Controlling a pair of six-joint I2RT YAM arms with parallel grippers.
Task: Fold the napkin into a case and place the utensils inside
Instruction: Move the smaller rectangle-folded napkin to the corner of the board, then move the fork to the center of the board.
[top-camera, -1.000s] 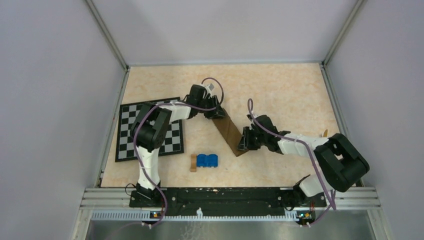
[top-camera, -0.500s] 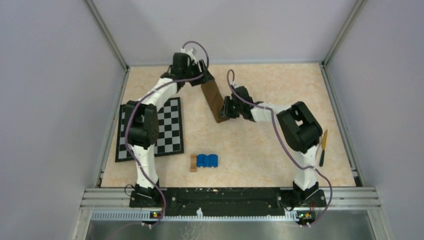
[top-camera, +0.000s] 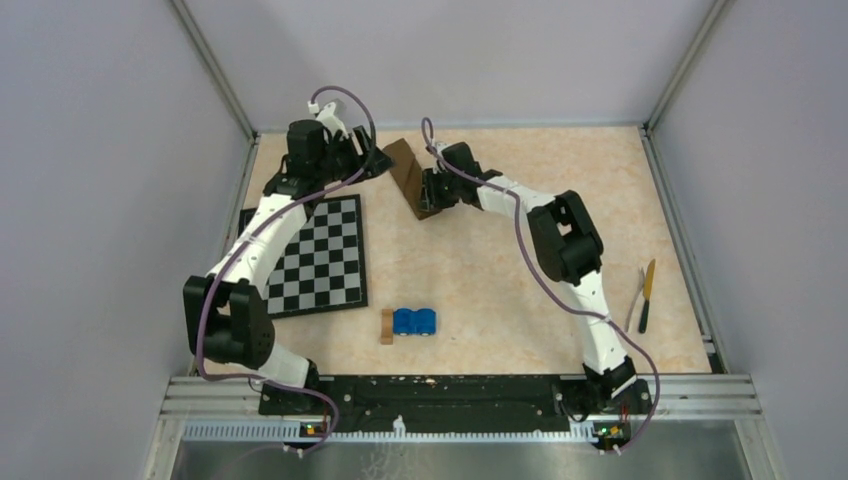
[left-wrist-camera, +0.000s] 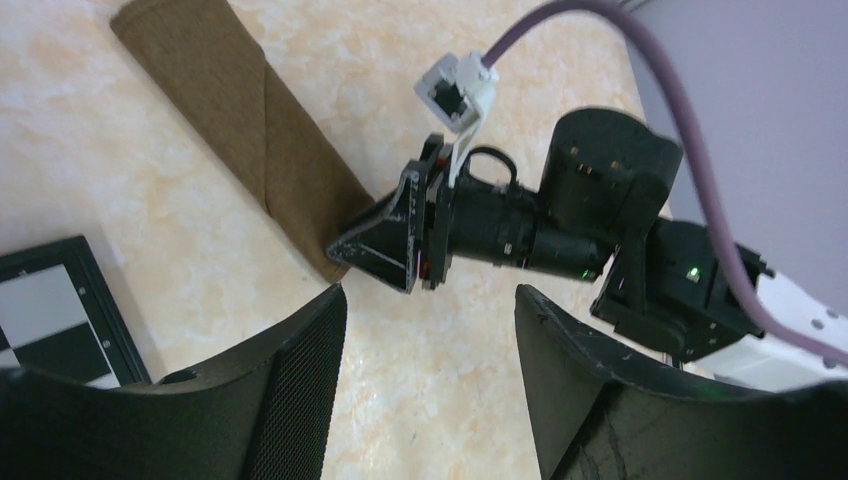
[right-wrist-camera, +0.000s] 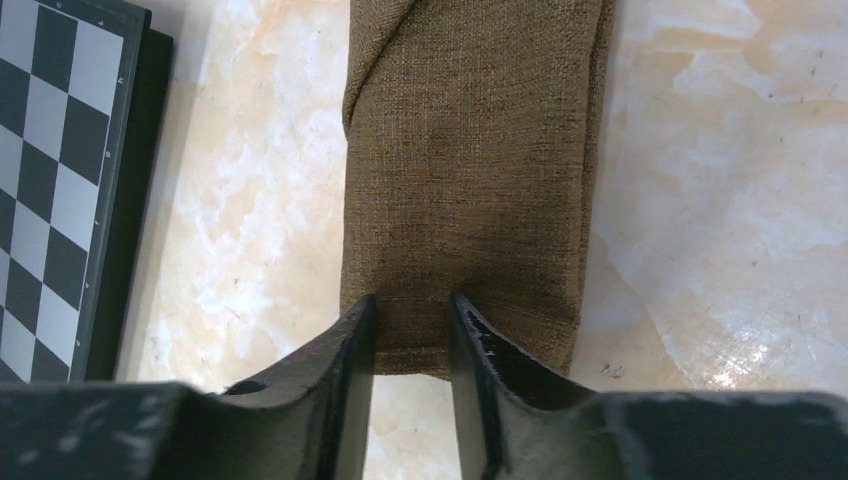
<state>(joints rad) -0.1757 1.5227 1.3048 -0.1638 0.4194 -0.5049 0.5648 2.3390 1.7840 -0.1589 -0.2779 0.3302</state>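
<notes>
The napkin is folded into a long narrow brown case (top-camera: 410, 178), lying flat and aslant at the far middle of the table. It also shows in the left wrist view (left-wrist-camera: 240, 130) and the right wrist view (right-wrist-camera: 470, 150). My right gripper (top-camera: 428, 190) (right-wrist-camera: 412, 305) stands at the strip's near end, jaws a narrow gap apart, tips on the flat cloth. My left gripper (top-camera: 375, 160) (left-wrist-camera: 430, 295) hangs open and empty just left of the strip's far end, apart from it. Two utensils (top-camera: 645, 293), one dark with an orange blade, one thin and pale, lie near the right edge.
A black-and-white checkered mat (top-camera: 310, 255) lies at the left. A blue object (top-camera: 414, 321) with a small tan wooden block (top-camera: 386, 326) beside it sits near the front middle. Frame rails and grey walls bound the table.
Both arms have carried the strip from the table's middle to the far side. The left gripper has opened, let go of the far end and drawn back leftwards. The right jaws have widened slightly.
</notes>
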